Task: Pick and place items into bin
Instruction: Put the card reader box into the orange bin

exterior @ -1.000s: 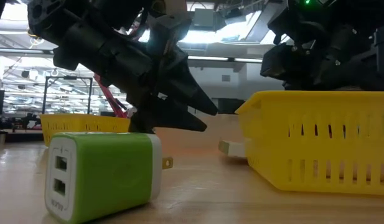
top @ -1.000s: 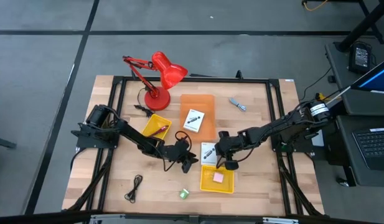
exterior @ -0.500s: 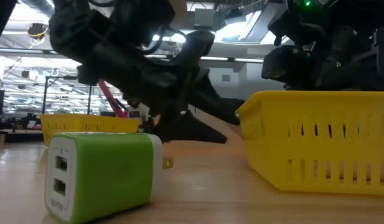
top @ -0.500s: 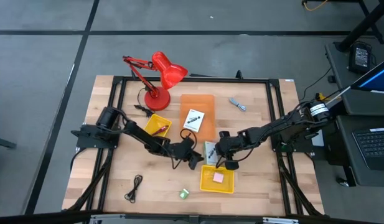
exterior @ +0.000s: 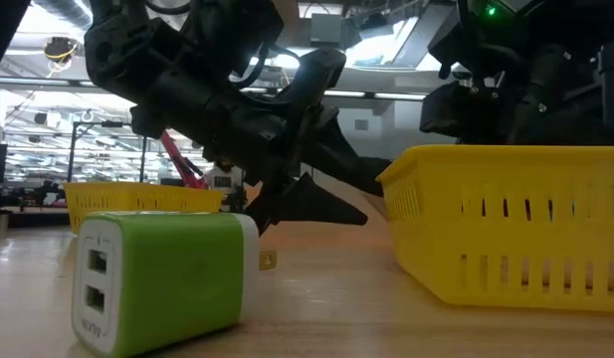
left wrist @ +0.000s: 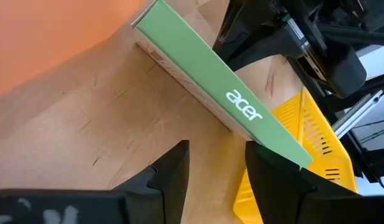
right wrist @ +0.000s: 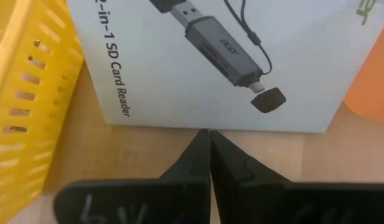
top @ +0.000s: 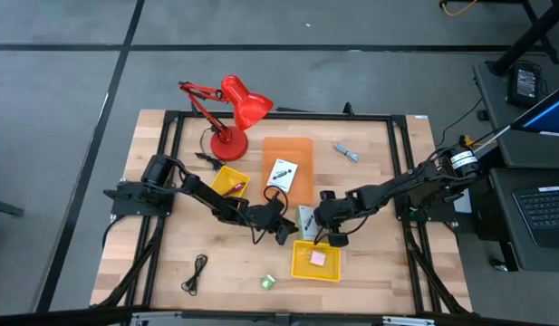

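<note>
Your left gripper (top: 281, 231): part open and empty, near card-reader box (top: 305, 220), tilted | right gripper (top: 332, 237): fingers together, beside yellow bin (top: 316, 272)

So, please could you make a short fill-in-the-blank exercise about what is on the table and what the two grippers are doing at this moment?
1. The left gripper is part open and empty, near a box whose green edge reads ____.
2. The right gripper has its fingers ____, beside the box.
3. The pink block lies inside a ____ bin.
4. The desk lamp at the far side of the table is ____.

Missing words: acer; shut; yellow; red
</note>
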